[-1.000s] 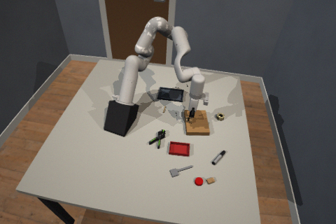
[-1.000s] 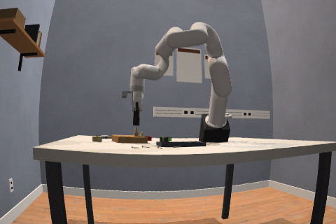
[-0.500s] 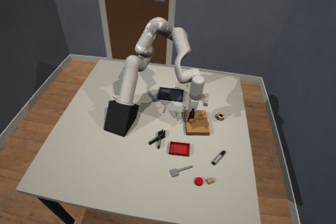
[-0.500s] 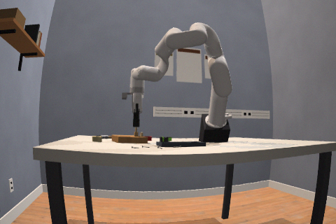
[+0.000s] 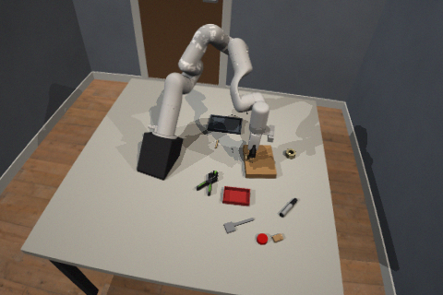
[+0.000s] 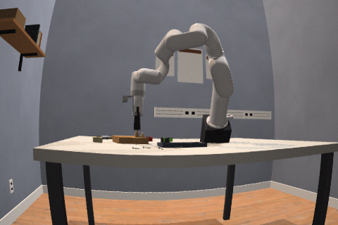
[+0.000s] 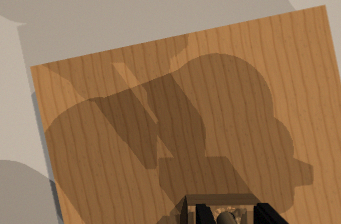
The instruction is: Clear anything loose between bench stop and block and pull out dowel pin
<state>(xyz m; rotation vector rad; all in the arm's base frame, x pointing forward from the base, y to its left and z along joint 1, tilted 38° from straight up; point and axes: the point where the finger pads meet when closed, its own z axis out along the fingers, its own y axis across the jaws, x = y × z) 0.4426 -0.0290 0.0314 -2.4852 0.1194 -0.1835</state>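
The wooden bench board (image 5: 259,162) lies on the table right of the arm's base and fills the wrist view (image 7: 181,115). The small wooden block (image 7: 221,205) sits near its far left corner, with the dowel pin (image 7: 225,218) standing up in it. My gripper (image 5: 252,151) points straight down over the block, and its partly open fingers stand on either side of the pin's top. From the side (image 6: 136,127) the fingertips are just at the pin's top. The black and green spring clamp (image 5: 208,181) lies on the table, left of the board. The bench stop is hidden.
A red tray (image 5: 236,195), a marker (image 5: 288,207), a grey scraper (image 5: 237,225), a red disc (image 5: 261,238) and a small tan block (image 5: 277,238) lie in front. A nut (image 5: 290,153) lies right of the board. A dark tablet (image 5: 224,123) lies behind it.
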